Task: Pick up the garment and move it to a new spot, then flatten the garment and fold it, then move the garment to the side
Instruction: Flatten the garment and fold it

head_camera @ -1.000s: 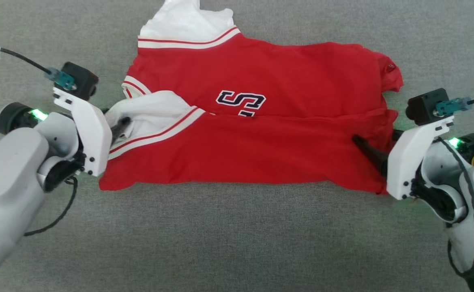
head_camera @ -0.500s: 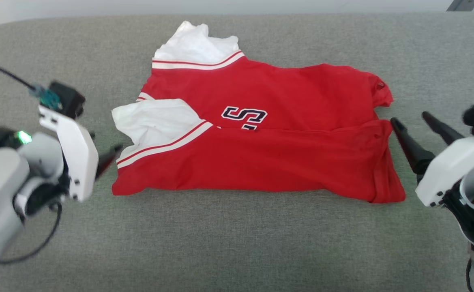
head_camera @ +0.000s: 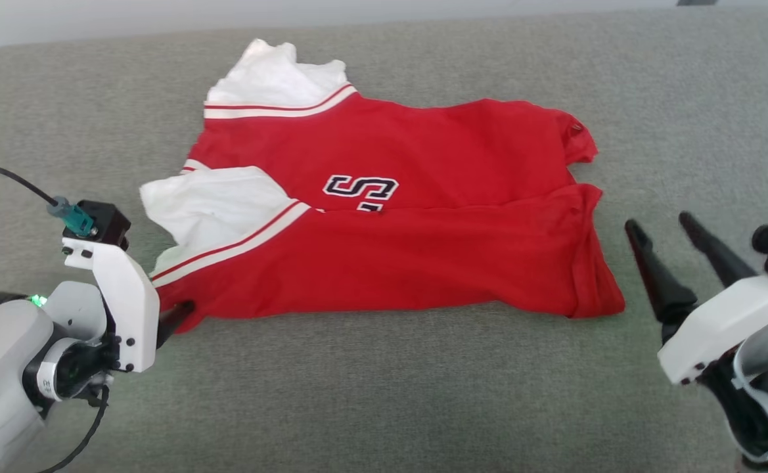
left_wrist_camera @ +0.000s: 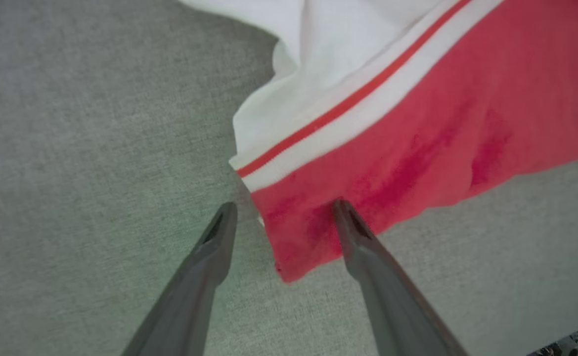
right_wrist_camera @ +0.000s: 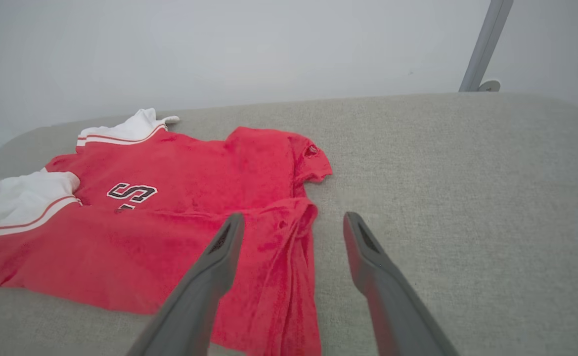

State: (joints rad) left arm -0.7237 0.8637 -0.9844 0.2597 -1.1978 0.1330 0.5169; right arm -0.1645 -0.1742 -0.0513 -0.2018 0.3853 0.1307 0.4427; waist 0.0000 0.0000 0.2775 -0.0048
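The red garment lies on the grey upholstered surface, apparently folded once lengthwise. The left gripper, spread wide, straddles its near-left corner. The right gripper, wide and empty, hovers beside the right edge. Any further fold and the move aside likely remain.

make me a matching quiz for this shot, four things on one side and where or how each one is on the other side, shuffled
Column one:
1. garment
2. left gripper
3. right gripper
4. nearer white sleeve

Column two:
a. open, the garment's near red corner between its fingers
b. lying over the red front, left of the letter S
c. folded, lying on the grey surface
d. open, off the garment's right end, apart from it

Pairs: 1-c, 2-a, 3-d, 4-b
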